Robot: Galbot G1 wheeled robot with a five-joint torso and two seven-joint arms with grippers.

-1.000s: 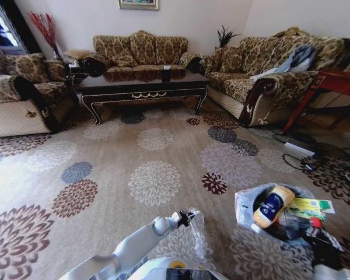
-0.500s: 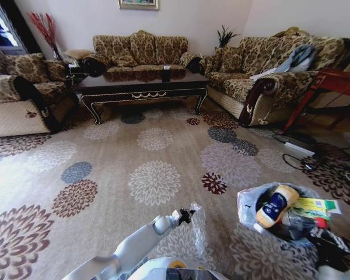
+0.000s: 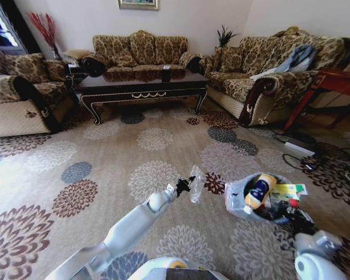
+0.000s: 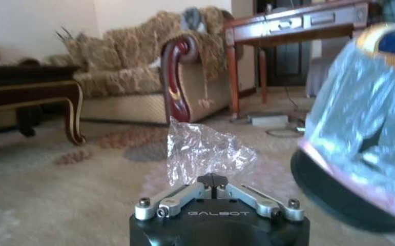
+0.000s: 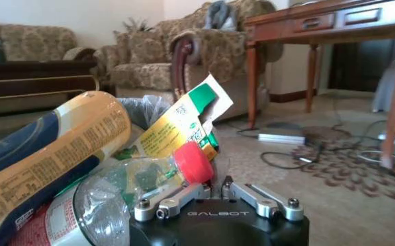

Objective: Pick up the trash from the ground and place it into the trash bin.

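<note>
Clear crinkled plastic wrapper (image 3: 197, 183) is pinched in the left tool (image 3: 182, 185), beside the lined trash bin (image 3: 236, 201); that bin's rim is gripped by the right tool (image 3: 293, 217).

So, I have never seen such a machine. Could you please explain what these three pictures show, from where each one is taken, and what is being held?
It is a wheeled robot with two arms, cleaning litter in a living room. The wide picture comes from a camera on its head, looking down at the flowered carpet. The other two come from cameras on each wrist. The left gripper is shut on a clear crinkled wrapper, held in the air beside the trash bin. The right gripper is at the bin's rim, which it seems to hold. The bin holds a yellow bottle, a red-capped clear bottle and a green-and-yellow packet.
</note>
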